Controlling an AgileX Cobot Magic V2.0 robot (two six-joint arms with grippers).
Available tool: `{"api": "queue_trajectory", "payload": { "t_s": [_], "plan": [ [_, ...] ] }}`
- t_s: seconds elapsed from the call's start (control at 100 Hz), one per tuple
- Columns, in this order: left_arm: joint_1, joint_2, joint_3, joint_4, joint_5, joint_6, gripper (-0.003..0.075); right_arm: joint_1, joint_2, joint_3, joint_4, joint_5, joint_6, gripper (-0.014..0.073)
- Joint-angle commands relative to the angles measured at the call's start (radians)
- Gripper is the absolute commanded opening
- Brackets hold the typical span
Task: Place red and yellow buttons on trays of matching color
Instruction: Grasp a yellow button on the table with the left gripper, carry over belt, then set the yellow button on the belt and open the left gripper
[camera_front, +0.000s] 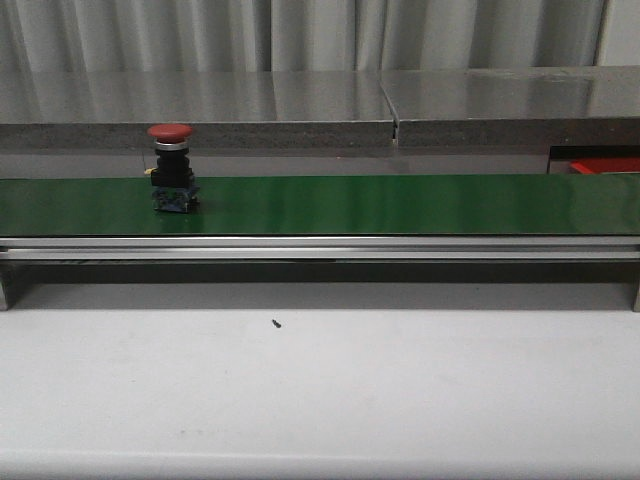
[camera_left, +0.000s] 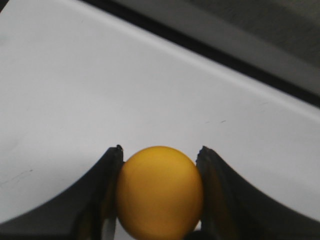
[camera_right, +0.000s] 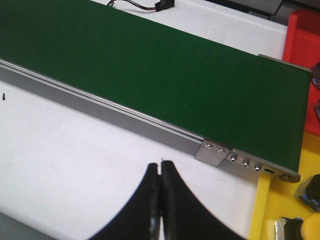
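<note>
Smooth domed yellow button (camera_left: 160, 192) between left fingers (camera_left: 107, 200); right fingers (camera_right: 160, 200) pressed together.

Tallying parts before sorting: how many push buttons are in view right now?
About 6, possibly more hidden. A red button stands on the green conveyor belt; a yellow button sits clamped in the left gripper; two more show partly on the yellow tray and two in the red tray.

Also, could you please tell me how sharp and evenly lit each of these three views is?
Front view: sharp, soft glare streaks along the green belt beside the red button. Left wrist view: the yellow button in the left claw is soft, close to the lens. Right wrist view: crisp belt, right claw slightly blurred.
</note>
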Motion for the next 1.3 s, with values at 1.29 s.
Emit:
{"api": "queue_trajectory", "payload": {
  "t_s": [1.29],
  "plan": [
    [-0.310, -0.614, 0.830, -0.070, -0.427, 0.072, -0.0018, 0.002, -0.011, -0.026, 0.011, -0.054, -0.008, -0.0067]
  ]
}}
